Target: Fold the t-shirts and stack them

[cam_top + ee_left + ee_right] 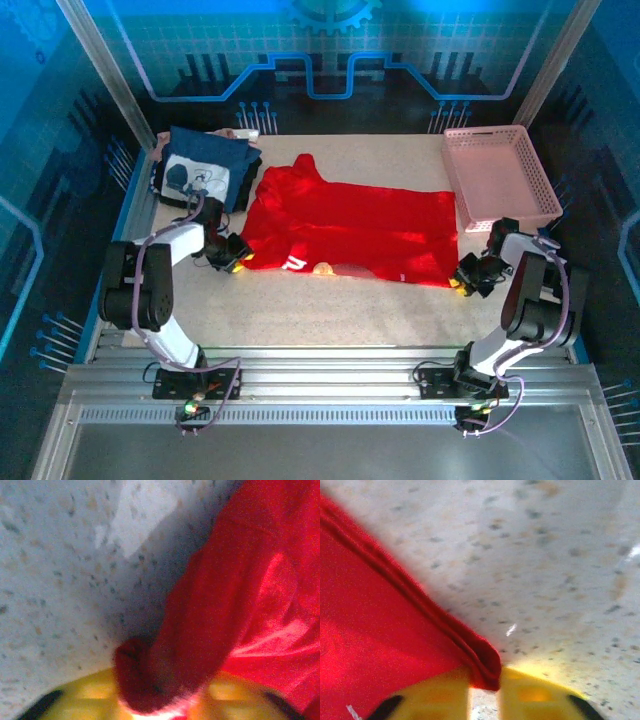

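A bright red t-shirt (350,225) lies spread flat across the middle of the table, with a bit of print showing at its near edge. A navy blue t-shirt (205,170) with a white-grey print lies folded at the back left. My left gripper (238,255) is at the red shirt's near left corner. In the left wrist view a bunched lump of the red t-shirt (150,675) is pinched between the yellow fingers (90,695) of the left gripper (155,700). At the near right corner, my right gripper (462,278) is closing on the hem corner (487,667), which sits between the yellow fingers (535,695) of the right gripper (485,687).
A pink lattice basket (500,175) stands at the back right, just beyond the red shirt's right end. Bare speckled table (340,315) runs between the shirt and the arm bases. Metal frame rails border the table on both sides.
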Robot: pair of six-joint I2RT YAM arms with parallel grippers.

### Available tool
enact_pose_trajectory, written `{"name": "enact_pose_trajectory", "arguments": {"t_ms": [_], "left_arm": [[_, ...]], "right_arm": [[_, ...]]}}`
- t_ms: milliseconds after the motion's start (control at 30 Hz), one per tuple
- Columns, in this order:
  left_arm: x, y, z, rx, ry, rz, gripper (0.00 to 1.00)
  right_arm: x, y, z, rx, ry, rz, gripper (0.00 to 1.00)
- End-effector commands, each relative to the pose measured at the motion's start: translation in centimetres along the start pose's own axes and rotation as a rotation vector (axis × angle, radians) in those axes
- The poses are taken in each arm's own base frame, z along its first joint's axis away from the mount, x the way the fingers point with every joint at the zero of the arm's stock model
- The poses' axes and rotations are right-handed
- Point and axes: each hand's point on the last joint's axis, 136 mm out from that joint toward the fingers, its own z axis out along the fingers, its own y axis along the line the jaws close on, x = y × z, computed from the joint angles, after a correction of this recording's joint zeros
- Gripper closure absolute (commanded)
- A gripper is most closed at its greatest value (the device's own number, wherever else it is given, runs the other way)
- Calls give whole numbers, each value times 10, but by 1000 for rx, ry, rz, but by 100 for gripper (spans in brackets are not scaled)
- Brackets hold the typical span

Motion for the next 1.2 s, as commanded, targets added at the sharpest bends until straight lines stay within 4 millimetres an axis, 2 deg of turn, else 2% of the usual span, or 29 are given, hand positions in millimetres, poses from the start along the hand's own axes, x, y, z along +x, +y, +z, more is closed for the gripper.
{"name": "enact_pose_trajectory", "arguments": {"t_ms": [0, 33, 167, 400, 500, 600, 767, 800, 833, 933, 967, 1033, 1100, 1167], "left_arm": [[-16, 13, -8, -91, -59, 38, 94], [-15, 18, -12, -108, -63, 38, 100], [-4, 35, -33, -165, -80, 52, 100], [42, 59, -50, -141, -60, -18, 100], [66, 77, -53, -149, -44, -53, 100], [86, 93, -52, -163, -21, -88, 100], [93, 106, -53, -230, -30, -147, 98], [94, 108, -53, -242, -29, -156, 94], [94, 109, -54, -247, -32, -163, 87], [89, 101, -69, -233, -84, -164, 44], [84, 94, -80, -216, -120, -157, 36], [77, 73, -100, -157, -164, -132, 28], [72, 50, -117, -95, -186, -119, 27], [72, 24, -132, -38, -200, -79, 26]], "right_arm": [[-26, 11, -1, -12, -74, -32, 99], [-33, 13, -10, -4, -105, -45, 100], [-30, -5, -32, 22, -146, -39, 100], [10, -33, -37, 54, -129, -48, 100], [24, -43, -36, 53, -115, -28, 100], [30, -40, -39, 48, -121, -13, 100], [35, -46, -40, 75, -112, 40, 96], [36, -46, -38, 69, -105, 51, 93], [36, -44, -38, 62, -99, 57, 88], [39, -35, -42, 17, -88, 64, 71], [41, -29, -48, -13, -95, 59, 62], [44, -17, -64, -62, -119, 34, 51], [51, -3, -81, -116, -132, -14, 41], [66, 24, -90, -210, -90, -129, 31]]}}
